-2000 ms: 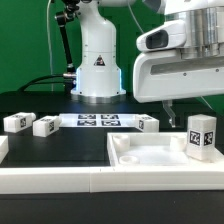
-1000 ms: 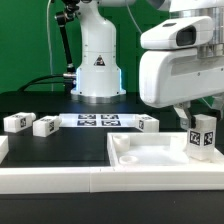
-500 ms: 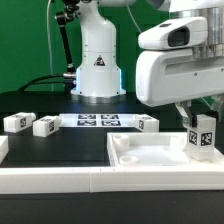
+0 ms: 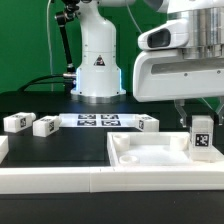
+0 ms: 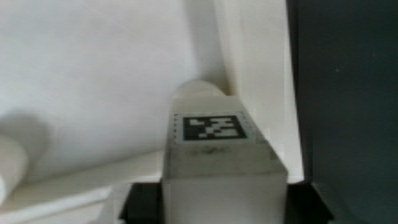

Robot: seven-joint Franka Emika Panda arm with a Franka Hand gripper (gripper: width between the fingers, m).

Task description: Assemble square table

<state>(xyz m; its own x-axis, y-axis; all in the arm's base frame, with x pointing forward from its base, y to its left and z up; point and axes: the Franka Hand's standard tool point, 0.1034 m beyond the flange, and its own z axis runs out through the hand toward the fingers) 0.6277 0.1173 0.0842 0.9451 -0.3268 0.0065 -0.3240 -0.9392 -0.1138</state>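
Four legs (image 4: 15,122) (image 4: 45,125) (image 4: 148,123) (image 4: 202,137) (one upright), one tabletop (image 4: 140,158).

The arm (image 4: 98,60) is mounted on a white pedestal at the far edge of the worktop (image 4: 60,150), about midway along it. Its upper links are cut off by the top of the exterior view. The white wrist housing (image 4: 180,60) is seen large in the foreground at the exterior view's right, above the worktop's near corner on that side. The tool (image 4: 198,109) is pointed straight down. In the wrist view its dark fingers (image 5: 143,205) are pressed against both sides of an upright leg (image 4: 202,138), which is clamped between them.
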